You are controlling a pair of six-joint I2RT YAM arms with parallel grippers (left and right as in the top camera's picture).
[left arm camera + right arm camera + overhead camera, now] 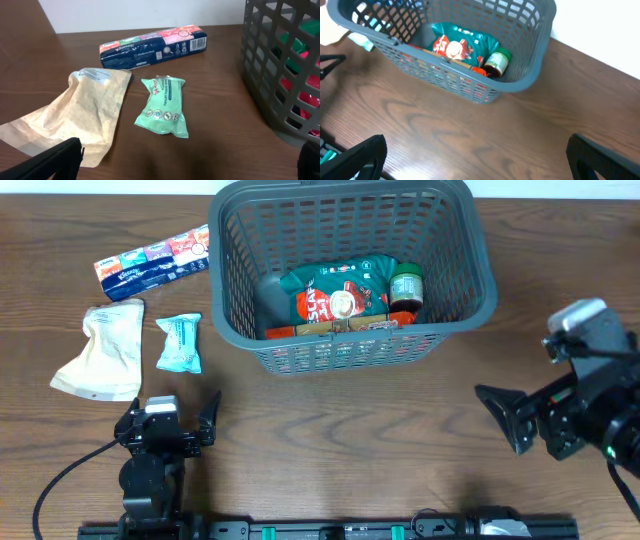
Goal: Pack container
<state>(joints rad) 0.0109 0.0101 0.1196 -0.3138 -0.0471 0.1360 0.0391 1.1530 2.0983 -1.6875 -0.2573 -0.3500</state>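
The left gripper [168,420] and right gripper [475,160] are held spread wide, nothing grasped, while the container [340,352] is seen upright at far centre, long axis left-to-right.

We get the overhead looking down at a slant from well above on the whole table [340,450], container [340,352] at far centre. Left wrist sits low and close at near left, facing far over the green packet [163,106], container's left wall at its right edge. Right wrist sits higher at the right, facing left and far; all three share the container.
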